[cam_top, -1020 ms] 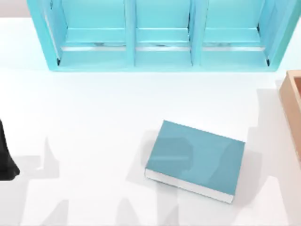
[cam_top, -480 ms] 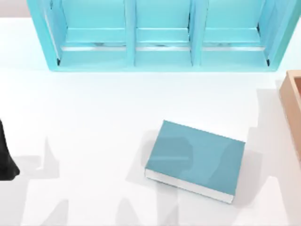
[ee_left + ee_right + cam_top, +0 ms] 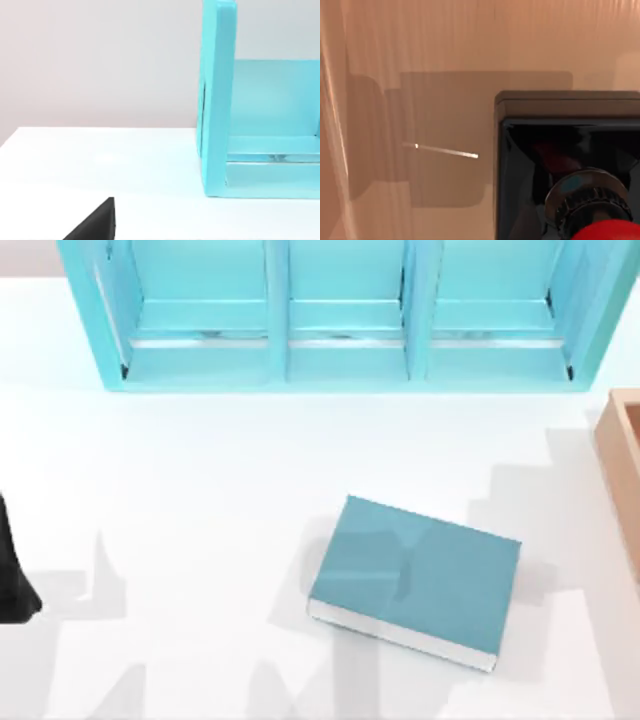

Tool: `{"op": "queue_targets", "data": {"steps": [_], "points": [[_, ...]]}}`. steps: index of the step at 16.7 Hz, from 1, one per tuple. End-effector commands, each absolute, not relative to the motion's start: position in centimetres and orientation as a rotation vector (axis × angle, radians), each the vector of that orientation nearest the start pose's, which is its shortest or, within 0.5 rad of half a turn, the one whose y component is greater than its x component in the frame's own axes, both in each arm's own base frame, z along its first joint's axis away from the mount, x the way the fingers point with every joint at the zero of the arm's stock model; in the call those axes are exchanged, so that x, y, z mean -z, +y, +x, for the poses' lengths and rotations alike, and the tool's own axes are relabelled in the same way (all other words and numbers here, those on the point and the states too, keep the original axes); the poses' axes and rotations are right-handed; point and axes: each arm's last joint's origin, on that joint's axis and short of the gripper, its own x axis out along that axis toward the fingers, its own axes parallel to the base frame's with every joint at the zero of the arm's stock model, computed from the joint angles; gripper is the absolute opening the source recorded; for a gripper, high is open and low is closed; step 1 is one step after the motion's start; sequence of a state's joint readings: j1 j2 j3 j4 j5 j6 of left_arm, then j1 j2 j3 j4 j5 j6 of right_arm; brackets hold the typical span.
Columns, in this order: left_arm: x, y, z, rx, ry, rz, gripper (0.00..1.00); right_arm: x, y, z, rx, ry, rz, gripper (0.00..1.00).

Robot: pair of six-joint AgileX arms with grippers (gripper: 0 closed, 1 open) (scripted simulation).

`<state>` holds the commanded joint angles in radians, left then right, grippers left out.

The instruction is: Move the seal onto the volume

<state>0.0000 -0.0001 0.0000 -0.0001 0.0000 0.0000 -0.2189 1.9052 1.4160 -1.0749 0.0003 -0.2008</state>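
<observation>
The volume (image 3: 413, 580) lies flat on the white table (image 3: 200, 500), right of centre, its long axis running left to right and tilted slightly, white page edges toward the near side; its teal cover is plain. The seal (image 3: 570, 170) stands upright (red knob uppermost) on a brown wooden surface (image 3: 420, 50) seen from the right wrist. Whether either gripper's jaws are parted cannot be told. A light-blue shelf unit (image 3: 340, 315) stands behind.
</observation>
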Motion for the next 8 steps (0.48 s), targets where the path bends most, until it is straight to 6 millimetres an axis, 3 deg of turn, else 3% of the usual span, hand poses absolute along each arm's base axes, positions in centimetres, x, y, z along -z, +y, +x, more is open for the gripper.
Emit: {"op": "queue_targets", "data": {"steps": [4, 8], "points": [[-16.0, -0.1, 10.6, 0.0, 0.0, 0.0, 1.0, -23.6, -2.4, 35.9, 0.006, 1.568, 0.009, 0.0], [-16.0, -0.1, 10.6, 0.0, 0.0, 0.0, 1.0, -28.5, 2.8, 35.1, 0.005, 1.575, 0.008, 0.0]]}}
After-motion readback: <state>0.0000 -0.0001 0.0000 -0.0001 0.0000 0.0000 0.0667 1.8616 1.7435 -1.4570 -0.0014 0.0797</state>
